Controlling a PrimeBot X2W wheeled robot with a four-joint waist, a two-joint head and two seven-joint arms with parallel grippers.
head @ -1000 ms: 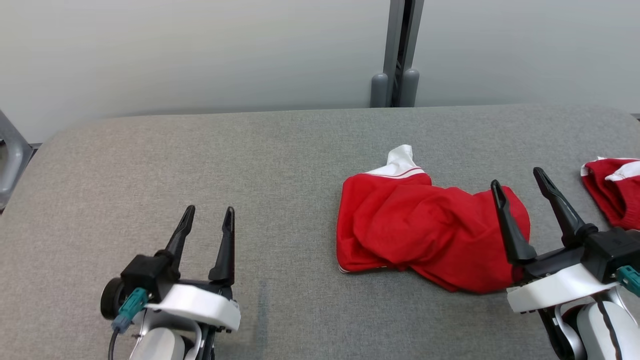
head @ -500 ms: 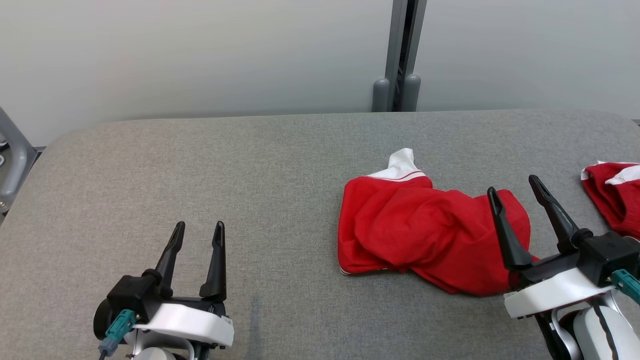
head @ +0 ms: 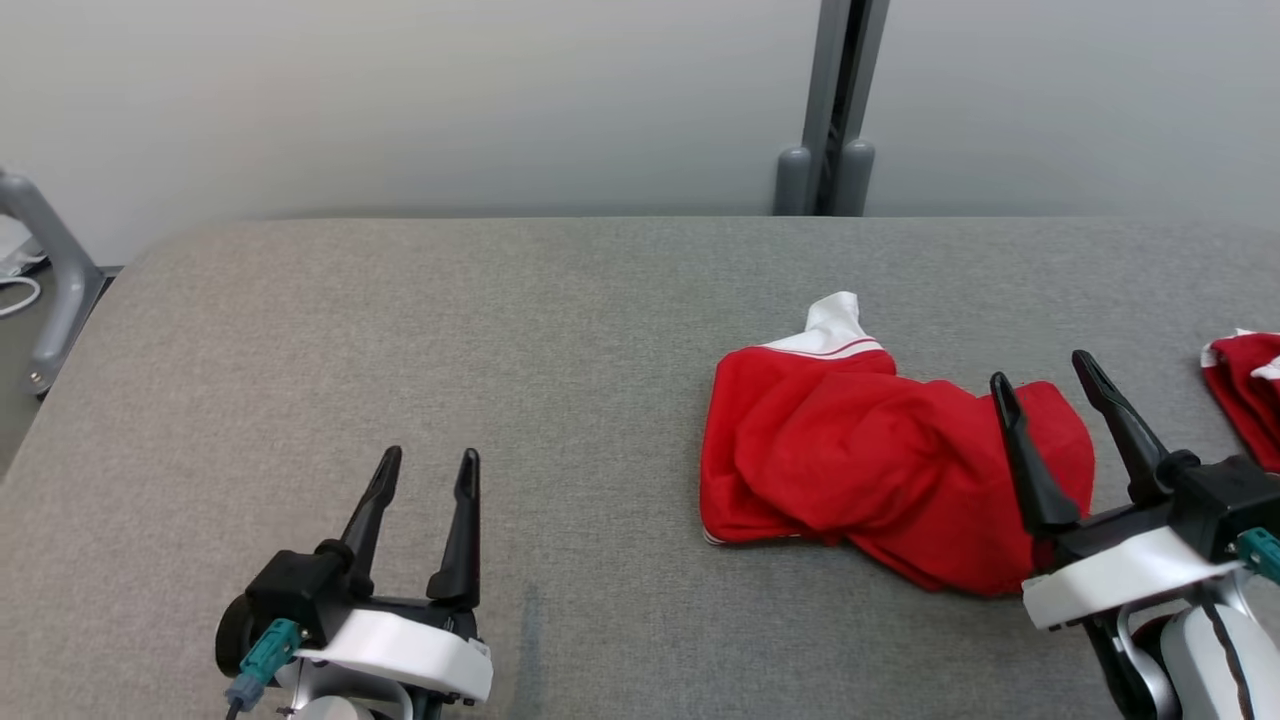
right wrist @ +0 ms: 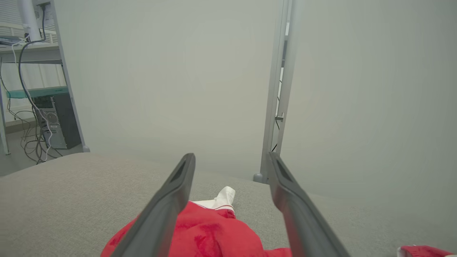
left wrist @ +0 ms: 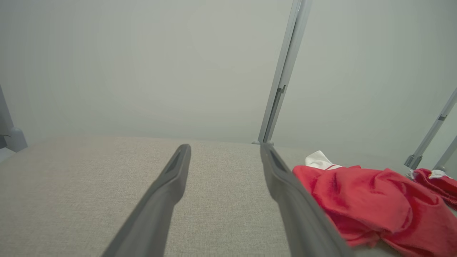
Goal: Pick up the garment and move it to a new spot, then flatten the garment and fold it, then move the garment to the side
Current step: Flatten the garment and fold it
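Grey fabric covered the whole worktop (head: pixel 560 330), which ran right across the head view, with a plain pale wall (head: pixel 400 100) behind it and a grey metal post (head: pixel 838 110) standing up at the top, a bit right of centre. A bent metal leg (head: pixel 55 270) showed at the left edge.

So the red garment (head: pixel 860 460) lay in the right half of the frame, flat on the worktop but all bunched and creased, not spread out at all. It had a white-trimmed bit poking up at its top edge. A second red piece (head: pixel 1248 400) with white trim sat at the far right edge, apart from the main one and cut off by the frame.

Down at the lower left, the left claw (head: pixel 430 455) had its fingers spread and pointing up the frame. Nothing was between them, and it was well apart from the garment with bare worktop around it. In the left wrist view the garment sat off at the lower right.

At the lower right, the right claw (head: pixel 1042 370) was spread wide too and holding nothing. Its fingers overlapped the garment's right end in the head view, but they were well above the cloth, not touching it. In the right wrist view the garment showed low in the frame between the two fingers. That view's upper left also had a shelf (right wrist: pixel 32 92) with a computer tower (right wrist: pixel 53 119) and loose cables (right wrist: pixel 26 89).
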